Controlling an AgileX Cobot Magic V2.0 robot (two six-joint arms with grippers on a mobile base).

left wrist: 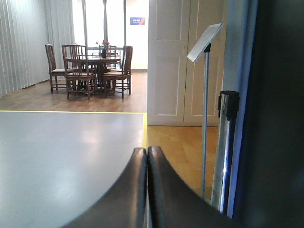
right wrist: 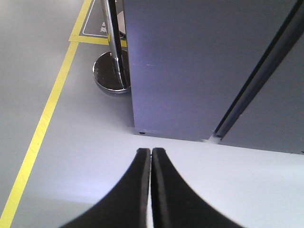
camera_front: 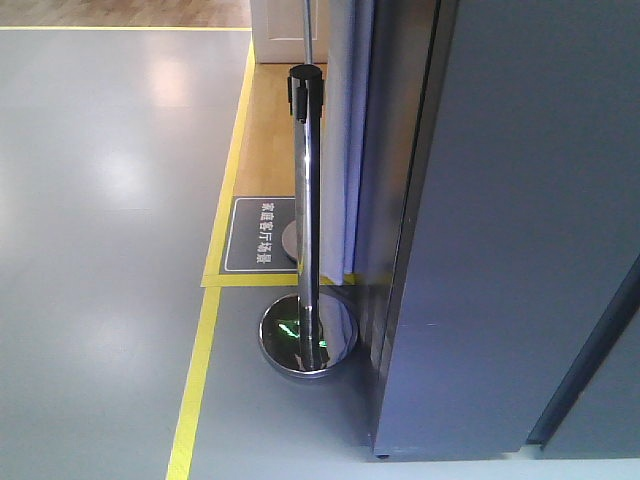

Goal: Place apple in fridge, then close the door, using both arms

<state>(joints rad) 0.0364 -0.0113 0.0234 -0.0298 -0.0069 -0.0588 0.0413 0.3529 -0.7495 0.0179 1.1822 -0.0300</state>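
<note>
Filling the right side of the front view, the fridge (camera_front: 520,230) stands as a tall dark grey block on the grey floor (camera_front: 100,200), its door (right wrist: 275,109) shut flush, with only a dark seam between panels in the right wrist view. Nothing of its interior shows, so I cannot tell what it contains; the apple appears in no view. Just beside the fridge's left edge stands a chrome stanchion post (camera_front: 306,220) on a round mirrored base, near yellow floor tape (camera_front: 195,380) and a grey floor sign (camera_front: 258,235). Far off, a dining table with chairs (left wrist: 92,69). Left claw (left wrist: 146,156): fingers pressed together, holding nothing. Right claw (right wrist: 150,156): likewise closed and empty, above bare floor before the fridge.
</note>
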